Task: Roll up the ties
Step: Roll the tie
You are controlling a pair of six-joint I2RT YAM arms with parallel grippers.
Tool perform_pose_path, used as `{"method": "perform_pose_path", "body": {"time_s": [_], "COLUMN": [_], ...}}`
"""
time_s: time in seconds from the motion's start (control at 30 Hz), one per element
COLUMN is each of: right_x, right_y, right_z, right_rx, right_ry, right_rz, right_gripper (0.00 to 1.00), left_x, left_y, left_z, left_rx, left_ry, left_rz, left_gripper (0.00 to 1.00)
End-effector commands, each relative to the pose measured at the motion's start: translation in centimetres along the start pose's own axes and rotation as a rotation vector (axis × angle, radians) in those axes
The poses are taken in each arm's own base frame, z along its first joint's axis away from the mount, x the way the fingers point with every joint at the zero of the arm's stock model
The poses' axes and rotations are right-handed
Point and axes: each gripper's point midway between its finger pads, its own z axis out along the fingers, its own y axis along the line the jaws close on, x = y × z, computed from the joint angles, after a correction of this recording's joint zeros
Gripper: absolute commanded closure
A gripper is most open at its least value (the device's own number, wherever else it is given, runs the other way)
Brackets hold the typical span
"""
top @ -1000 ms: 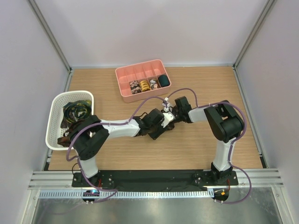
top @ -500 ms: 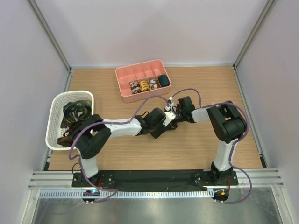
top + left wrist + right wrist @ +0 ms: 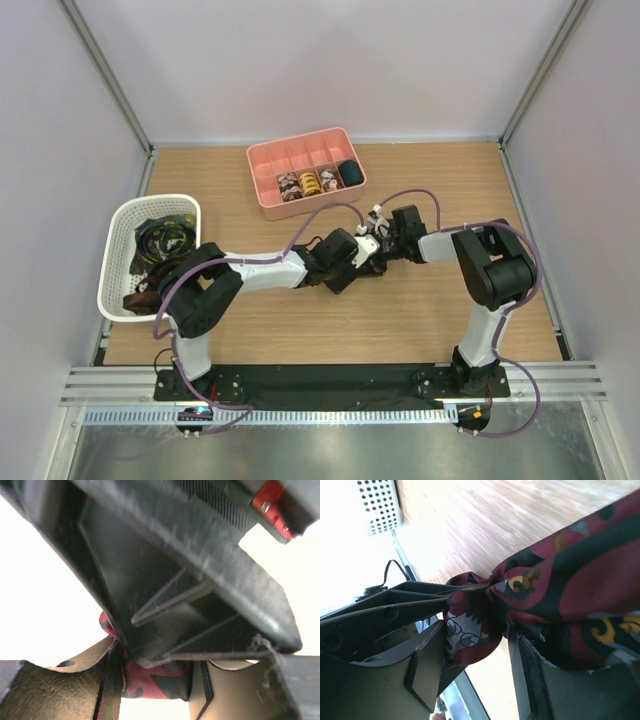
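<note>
Dark red patterned tie (image 3: 560,590) — left claw (image 3: 368,252) seemingly pinching it, right claw (image 3: 477,627) half-open around it, hold unclear.

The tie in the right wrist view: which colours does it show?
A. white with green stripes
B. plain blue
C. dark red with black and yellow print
C: the tie, lying between the fingers in that view, is dark red cloth with black and yellow figures.

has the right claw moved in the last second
Yes: the right claw shifted right in the top view.
</note>
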Motion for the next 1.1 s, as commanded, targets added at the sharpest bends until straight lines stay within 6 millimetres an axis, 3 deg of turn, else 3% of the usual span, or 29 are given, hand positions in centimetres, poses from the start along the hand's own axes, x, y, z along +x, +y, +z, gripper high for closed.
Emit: {"method": "perform_pose_path", "body": {"time_s": [0.0,0.43,0.63,0.67,0.87,0.93,1.07], "right_x": [-2.5,-4.4,-5.1,-5.1,-4.0,-3.1,-1.3], "right_y": [0.3,0.3,0.2,-0.9,-0.5,-0.8,0.7], "right_z": [-1.5,-4.8,-8.5,-9.2,-13.0,-13.6,-14.0], "right_rx": [0.026,0.042,0.15,0.219,0.355,0.394,0.393], "right_ry": [-0.108,-0.217,-0.367,-0.408,-0.577,-0.587,-0.623], "right_rz": [-0.02,0.0,-0.014,-0.013,-0.098,-0.101,-0.193], "right_gripper": [0.42,0.46,0.46,0.46,0.48,0.48,0.49], "left_x": [8.0,8.2,7.8,8.3,8.1,8.3,8.2], "left_y": [0.5,0.4,1.2,1.3,1.8,2.0,2.6], "left_z": [0.7,0.8,0.9,1.0,1.4,1.7,2.0], "left_rx": [-0.023,-0.014,-0.042,-0.052,-0.091,-0.097,-0.123], "left_ry": [0.269,0.286,0.3,0.325,0.369,0.383,0.419], "left_rz": [0.007,0.002,-0.001,0.003,-0.033,-0.046,-0.08], "left_gripper": [1.0,1.0,1.0,1.0,1.0,1.0,1.0]}}
